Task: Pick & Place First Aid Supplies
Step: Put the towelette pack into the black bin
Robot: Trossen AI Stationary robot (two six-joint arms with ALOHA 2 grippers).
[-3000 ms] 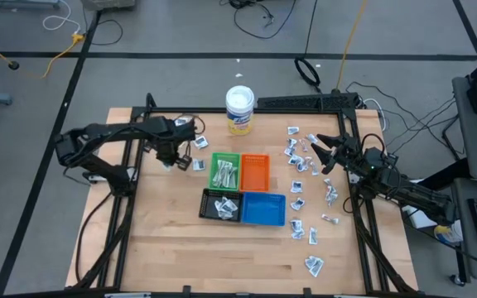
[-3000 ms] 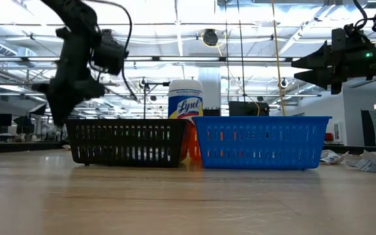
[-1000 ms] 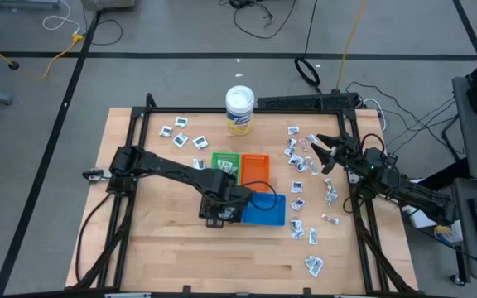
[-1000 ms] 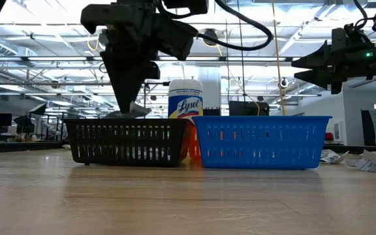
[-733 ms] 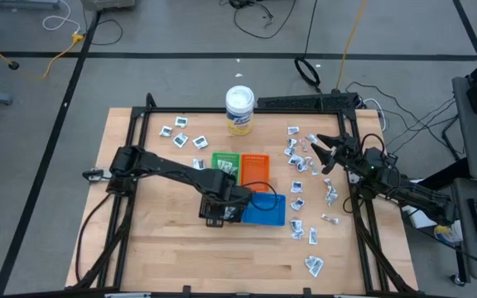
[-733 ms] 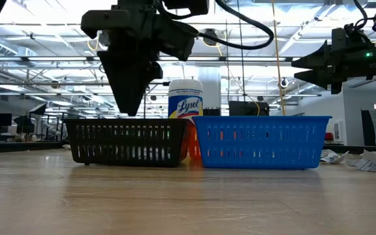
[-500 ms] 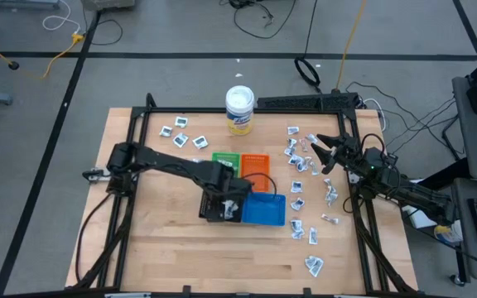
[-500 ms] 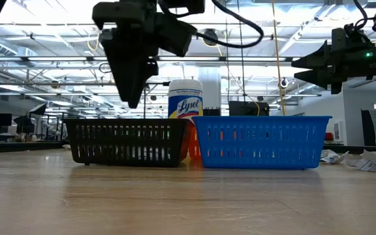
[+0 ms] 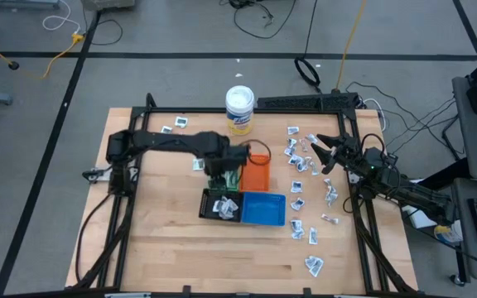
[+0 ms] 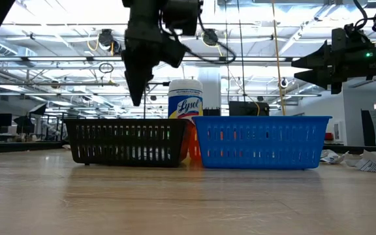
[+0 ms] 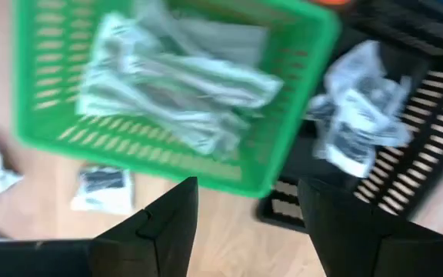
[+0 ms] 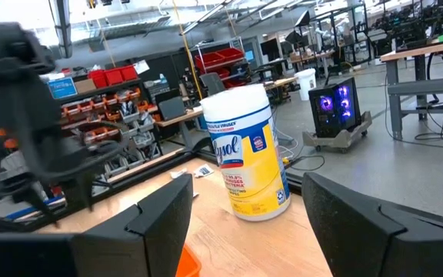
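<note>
Since a second ago, my left claw (image 9: 222,175) has lifted off the black tray (image 9: 208,210) and swung back over the green tray (image 11: 298,23), its fingers now apart with nothing between them. A crumpled packet (image 9: 225,205) lies in the black tray. My right claw (image 9: 315,151) hangs open, unmoved, above the scattered packets (image 9: 296,164) on the worktop (image 9: 180,257)'s right side.

For my next pick, I judge the few loose packets (image 9: 178,122) near the worktop's far left lie closest to the left arm, to the left of the green tray. The left wrist view shows slim wrapped strips (image 11: 175,85) lying lengthwise across the green tray, and one small packet (image 11: 102,185) on the wood just beside it. The low view hides all of that behind the tray walls.
</note>
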